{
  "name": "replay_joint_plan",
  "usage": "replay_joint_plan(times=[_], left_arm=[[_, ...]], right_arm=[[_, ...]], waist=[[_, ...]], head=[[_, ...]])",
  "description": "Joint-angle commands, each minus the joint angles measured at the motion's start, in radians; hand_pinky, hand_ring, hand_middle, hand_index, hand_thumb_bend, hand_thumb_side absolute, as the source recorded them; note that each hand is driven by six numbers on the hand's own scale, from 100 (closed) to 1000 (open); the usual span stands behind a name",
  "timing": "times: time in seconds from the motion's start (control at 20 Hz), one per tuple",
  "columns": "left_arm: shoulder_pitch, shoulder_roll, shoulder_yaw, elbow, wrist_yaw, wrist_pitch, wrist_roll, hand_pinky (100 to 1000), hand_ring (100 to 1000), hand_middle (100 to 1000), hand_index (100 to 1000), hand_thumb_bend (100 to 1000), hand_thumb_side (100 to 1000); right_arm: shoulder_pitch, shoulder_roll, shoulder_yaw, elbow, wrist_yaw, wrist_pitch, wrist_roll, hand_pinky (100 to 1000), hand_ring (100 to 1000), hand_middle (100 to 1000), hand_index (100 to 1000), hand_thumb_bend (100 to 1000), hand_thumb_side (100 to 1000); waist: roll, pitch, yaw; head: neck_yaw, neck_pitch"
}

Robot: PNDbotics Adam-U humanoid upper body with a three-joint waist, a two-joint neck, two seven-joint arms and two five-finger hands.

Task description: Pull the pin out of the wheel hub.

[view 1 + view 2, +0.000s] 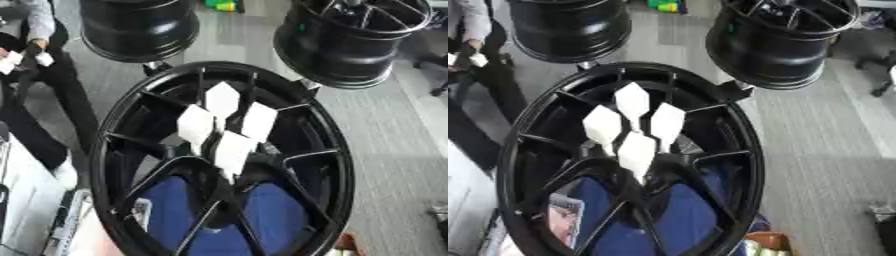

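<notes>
Lying underneath everything, a grey carpeted floor (394, 150); sitting on it, two black wheel rims (one far left (140, 27), one far right (354, 40)); nearer, a large spoked wheel (737, 150) standing above.

Left hand: outside both eye views. Right hand: outside both eye views. Arms, wrists: no part visible from left side, right side or upper corners. Pose and finger state of either hand: cannot be seen.
</notes>
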Motion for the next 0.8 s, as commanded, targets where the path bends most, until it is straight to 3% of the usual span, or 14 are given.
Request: replay_joint_plan(times=[0.05, 0.4, 0.8], left_arm=[[-0.019, 0.026, -0.004, -0.017, 0.009, 0.000, -0.009, 677, 723, 520, 810, 100, 726], [-0.031, 0.027, -0.016, -0.017, 0.016, 0.002, -0.022, 677, 723, 520, 809, 100, 725], [-0.041, 0.029, -0.021, -0.017, 0.018, 0.003, -0.027, 677, 724, 520, 809, 100, 717]], right_arm=[[-0.061, -0.083, 0.028, -0.011, 0.020, -0.031, 0.145, 889, 873, 857, 880, 100, 243], [-0.237, -0.082, 0.138, -0.011, 0.018, -0.054, 0.333, 891, 878, 862, 885, 100, 306], [-0.426, 0.000, 0.272, -0.011, 0.032, -0.073, 0.473, 896, 886, 870, 891, 105, 419]], waist=[[0.000, -0.009, 0.005], [-0.004, -0.006, 0.021], [-0.003, -0.004, 0.027]], head=[[-0.013, -0.013], [-0.037, -0.018], [-0.053, -0.016]])
